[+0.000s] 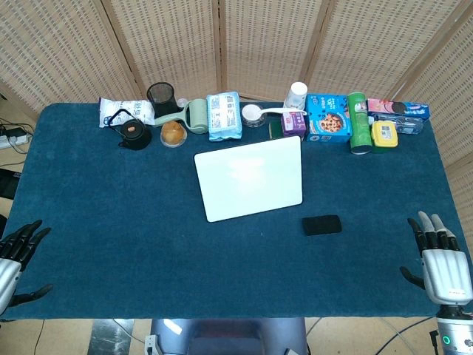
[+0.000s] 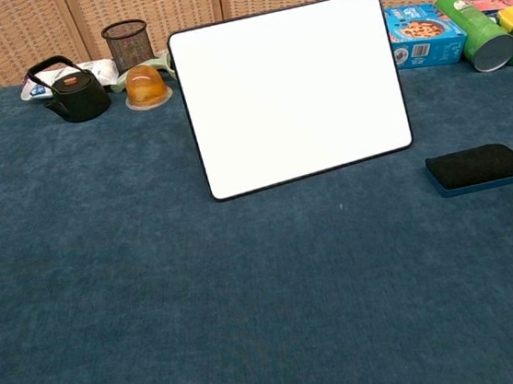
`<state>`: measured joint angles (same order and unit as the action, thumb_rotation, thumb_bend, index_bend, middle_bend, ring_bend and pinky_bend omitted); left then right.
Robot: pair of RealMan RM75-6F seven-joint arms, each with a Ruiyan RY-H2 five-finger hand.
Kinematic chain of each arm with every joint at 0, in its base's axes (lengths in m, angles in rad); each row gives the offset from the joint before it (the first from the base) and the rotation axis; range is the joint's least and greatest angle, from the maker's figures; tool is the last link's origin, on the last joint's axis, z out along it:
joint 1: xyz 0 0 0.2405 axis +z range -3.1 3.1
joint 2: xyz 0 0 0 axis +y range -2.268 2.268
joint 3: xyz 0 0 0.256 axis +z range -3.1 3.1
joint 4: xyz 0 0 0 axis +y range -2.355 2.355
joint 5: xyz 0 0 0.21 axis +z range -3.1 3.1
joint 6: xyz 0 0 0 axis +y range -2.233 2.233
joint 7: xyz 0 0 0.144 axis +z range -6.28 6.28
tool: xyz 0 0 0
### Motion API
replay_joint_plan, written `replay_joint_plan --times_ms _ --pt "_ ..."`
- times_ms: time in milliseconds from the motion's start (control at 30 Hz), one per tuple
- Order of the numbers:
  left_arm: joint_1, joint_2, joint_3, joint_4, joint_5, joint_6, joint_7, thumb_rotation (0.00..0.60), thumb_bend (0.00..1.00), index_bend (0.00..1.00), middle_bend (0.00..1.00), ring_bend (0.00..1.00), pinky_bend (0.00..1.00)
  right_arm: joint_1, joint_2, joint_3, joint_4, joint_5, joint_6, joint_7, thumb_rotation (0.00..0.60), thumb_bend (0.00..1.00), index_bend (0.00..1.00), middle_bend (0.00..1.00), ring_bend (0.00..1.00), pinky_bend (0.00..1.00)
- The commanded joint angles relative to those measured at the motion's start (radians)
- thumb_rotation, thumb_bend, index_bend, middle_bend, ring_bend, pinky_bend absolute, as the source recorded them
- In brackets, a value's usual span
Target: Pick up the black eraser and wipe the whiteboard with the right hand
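Observation:
The black eraser [image 1: 321,225] [image 2: 475,168] lies flat on the blue tablecloth, just right of and in front of the whiteboard [image 1: 250,177] [image 2: 291,93]. The whiteboard is blank and stands propped up at mid-table, turned slightly. My right hand [image 1: 440,259] hovers at the near right table edge, fingers spread and empty, well to the right of the eraser. At the near left edge my left hand [image 1: 16,255] is likewise spread and empty. Neither hand shows in the chest view.
A row of items lines the far edge: a black teapot [image 1: 131,132], a mesh pen cup [image 1: 160,96], an orange jelly cup [image 1: 173,134], a blue cookie box [image 1: 328,118], a green can [image 1: 359,123] and snack packs. A folding screen stands behind the table.

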<state>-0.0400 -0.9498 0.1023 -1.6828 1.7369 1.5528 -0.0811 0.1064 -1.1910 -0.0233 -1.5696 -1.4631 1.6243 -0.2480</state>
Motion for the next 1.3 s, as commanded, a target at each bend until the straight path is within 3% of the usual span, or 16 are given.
replay_joint_plan --times_ms 33,267,500,733,1000,1300 --pt "0.001 0.000 0.002 0.000 0.003 0.000 0.001 0.600 0.07 0.00 0.00 0.00 0.10 -0.002 -0.006 0.006 0.013 -0.007 -0.010 0.007 0.600 0.00 0.11 0.07 0.07 0.18" --pt "0.004 0.000 0.008 -0.002 0.012 -0.001 0.008 0.600 0.07 0.00 0.00 0.00 0.10 0.036 -0.046 0.024 0.069 -0.068 -0.058 0.099 0.600 0.00 0.16 0.14 0.12 0.23" --pt "-0.004 -0.003 0.004 -0.011 0.001 -0.022 0.029 0.600 0.07 0.00 0.00 0.00 0.10 0.168 -0.124 0.071 0.165 -0.091 -0.230 0.202 0.600 0.00 0.22 0.21 0.18 0.29" --pt "-0.009 0.000 0.004 -0.008 -0.007 -0.036 0.023 0.600 0.07 0.00 0.00 0.00 0.10 0.263 -0.222 0.099 0.263 -0.035 -0.401 0.153 0.600 0.00 0.22 0.21 0.18 0.30" --pt "-0.013 0.012 -0.002 -0.001 -0.017 -0.032 -0.017 0.600 0.07 0.00 0.00 0.00 0.10 0.311 -0.302 0.109 0.366 -0.015 -0.465 0.105 0.600 0.00 0.22 0.21 0.19 0.33" --pt "-0.014 0.015 -0.001 0.000 -0.015 -0.033 -0.026 0.600 0.07 0.00 0.00 0.00 0.10 0.344 -0.331 0.102 0.410 -0.010 -0.512 0.079 0.600 0.00 0.26 0.25 0.22 0.35"
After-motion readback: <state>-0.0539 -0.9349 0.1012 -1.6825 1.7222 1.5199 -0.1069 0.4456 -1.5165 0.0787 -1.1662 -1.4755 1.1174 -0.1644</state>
